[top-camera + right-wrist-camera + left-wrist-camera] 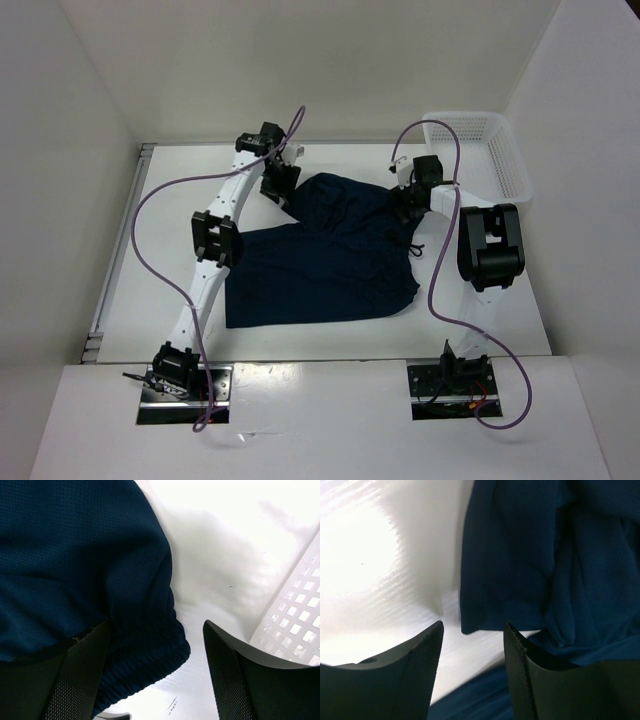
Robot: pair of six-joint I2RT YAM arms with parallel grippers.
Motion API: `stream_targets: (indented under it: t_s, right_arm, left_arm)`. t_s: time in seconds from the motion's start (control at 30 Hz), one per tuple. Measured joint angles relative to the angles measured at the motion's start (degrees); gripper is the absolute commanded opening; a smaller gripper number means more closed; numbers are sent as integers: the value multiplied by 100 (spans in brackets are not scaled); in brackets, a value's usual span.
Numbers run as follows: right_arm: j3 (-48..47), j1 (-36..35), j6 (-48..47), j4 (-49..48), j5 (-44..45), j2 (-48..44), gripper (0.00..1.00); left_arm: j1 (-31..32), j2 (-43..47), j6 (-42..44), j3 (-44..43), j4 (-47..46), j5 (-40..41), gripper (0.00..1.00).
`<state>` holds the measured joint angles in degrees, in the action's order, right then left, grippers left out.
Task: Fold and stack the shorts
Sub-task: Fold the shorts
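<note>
The first fold was not yet laid. The left gripper [473, 625] and right gripper [156, 625] stood open at the shorts' [330, 255] eleven and two o'clock. The next move called for regrasping an edge.

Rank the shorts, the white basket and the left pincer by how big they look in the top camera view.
1. The shorts, clearly the largest, spread across the table's middle.
2. The white basket, in the far right corner.
3. The left pincer, the smallest, at the shorts' far left edge.

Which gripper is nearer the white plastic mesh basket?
Right. The right gripper is close beside the white mesh basket; the left gripper is across the dark navy fabric shorts.
</note>
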<state>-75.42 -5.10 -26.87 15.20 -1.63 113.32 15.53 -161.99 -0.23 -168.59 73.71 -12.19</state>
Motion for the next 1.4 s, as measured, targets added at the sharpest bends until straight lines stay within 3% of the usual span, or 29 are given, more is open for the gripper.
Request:
stream_targets:
  t_s: [0.27, 0.47, 0.57, 0.63, 0.87, 0.97, 1.0, 1.07, 1.1, 1.2, 1.27, 1.4]
  right_arm:
    - [13, 0, -175, 22, 48, -50, 78]
    - [15, 0, -282, 31, 50, -57, 77]
    - [17, 0, -356, 33, 46, -57, 79]
    - [24, 0, -409, 33, 48, -59, 79]
    - [48, 0, -570, 81, -81, -57, 79]
    - [66, 0, -813, 118, -208, -44, 68]
    - [66, 0, -914, 122, -243, -24, 56]
    - [66, 0, -1130, 122, -269, 7, 41]
    - [61, -2, -1220, 116, -289, 39, 28]
    - [26, -15, -1432, 79, -225, 96, 8]
    - [-15, -15, -1478, 90, -227, 107, 1]
    - [-116, -50, -1458, 120, -216, 138, 0]
  left_arm:
    - [-107, -50, 0, 229, -127, -409, 49]
    - [-83, -39, -4, 302, -125, -664, 34]
    - [-70, -227, -13, -20, -76, -817, 18]
    - [-66, -326, -20, -155, -72, -953, 2]
    - [-87, -621, -2, -800, -46, -1049, 0]
    - [-153, -621, 0, -863, -96, -1036, 0]
    - [-190, -619, 0, -879, -118, -1027, 0]
    - [-299, -614, -2, -885, -170, -986, 0]
    - [-369, -614, 0, -890, -201, -940, 0]
    - [-498, -612, 0, -890, -278, -782, 0]
    - [-575, -612, -2, -890, -343, -647, 0]
    - [-586, -555, 0, -890, -505, -61, 0]
